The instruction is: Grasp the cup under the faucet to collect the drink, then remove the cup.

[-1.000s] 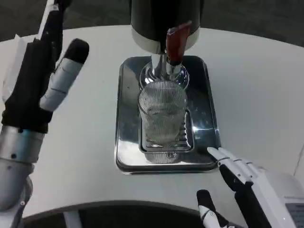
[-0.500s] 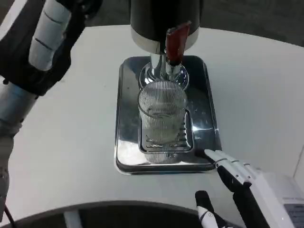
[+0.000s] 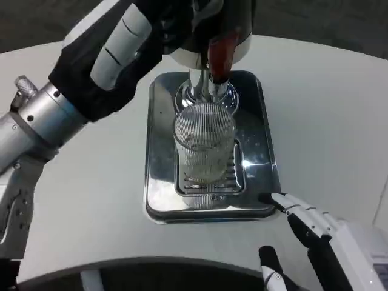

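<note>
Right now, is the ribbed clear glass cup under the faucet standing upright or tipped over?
Upright. The ribbed clear glass cup stands on the grate of the shiny metal drip tray, its round open rim facing up beneath the faucet.

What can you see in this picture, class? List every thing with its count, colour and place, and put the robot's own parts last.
Drink dispenser: one, dark body with silver base band, far end of the tray.
Tap lever: one, red-brown, front of the dispenser.
Faucet: one, chrome, below the dispenser, above the cup.
Cup: one, clear ribbed glass, upright on the grate under the faucet.
Drip tray: one, shiny silver, table centre.
Table: one, white.
Left hand: one, white and black, raised beside the dispenser's left side.
Right hand: one, white and black, near the tray's front right corner, holding nothing.
</note>
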Controlling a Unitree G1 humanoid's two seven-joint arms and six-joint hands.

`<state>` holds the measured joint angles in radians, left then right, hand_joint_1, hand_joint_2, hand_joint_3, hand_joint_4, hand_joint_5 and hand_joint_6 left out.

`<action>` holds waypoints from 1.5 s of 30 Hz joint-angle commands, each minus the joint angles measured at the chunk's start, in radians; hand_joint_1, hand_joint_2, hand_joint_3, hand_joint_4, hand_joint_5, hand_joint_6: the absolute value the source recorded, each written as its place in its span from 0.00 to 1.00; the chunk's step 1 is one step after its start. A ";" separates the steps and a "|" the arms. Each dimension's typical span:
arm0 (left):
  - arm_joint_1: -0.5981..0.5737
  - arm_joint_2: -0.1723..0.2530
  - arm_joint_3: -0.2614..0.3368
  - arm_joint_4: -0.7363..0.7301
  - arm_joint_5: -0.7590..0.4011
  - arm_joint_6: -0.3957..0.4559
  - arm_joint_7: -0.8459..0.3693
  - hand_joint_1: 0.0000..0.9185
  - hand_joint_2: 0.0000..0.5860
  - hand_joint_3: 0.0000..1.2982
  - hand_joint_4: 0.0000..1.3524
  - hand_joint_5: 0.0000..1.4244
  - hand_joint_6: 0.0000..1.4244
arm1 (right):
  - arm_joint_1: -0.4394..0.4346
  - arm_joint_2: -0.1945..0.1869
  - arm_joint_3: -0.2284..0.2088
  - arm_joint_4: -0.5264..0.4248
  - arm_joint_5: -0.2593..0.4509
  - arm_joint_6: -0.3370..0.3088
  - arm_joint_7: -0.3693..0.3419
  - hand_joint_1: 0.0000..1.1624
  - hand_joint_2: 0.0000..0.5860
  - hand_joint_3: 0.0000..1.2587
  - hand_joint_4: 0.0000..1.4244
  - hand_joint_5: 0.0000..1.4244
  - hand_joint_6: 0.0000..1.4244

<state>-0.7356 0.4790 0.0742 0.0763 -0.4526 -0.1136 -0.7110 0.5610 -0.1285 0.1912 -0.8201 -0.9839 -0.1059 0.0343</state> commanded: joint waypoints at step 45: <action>-0.022 0.139 -0.135 0.016 0.493 -0.481 -0.050 0.00 0.11 0.00 0.00 0.05 0.02 | -0.099 0.067 0.047 0.065 0.061 0.120 0.087 0.29 0.66 0.07 0.04 0.07 0.15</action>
<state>-0.7621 0.5968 -0.0427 0.1057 0.0150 -0.5686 -0.7553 0.4913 -0.0764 0.2356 -0.7797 -0.9461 -0.0166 0.1012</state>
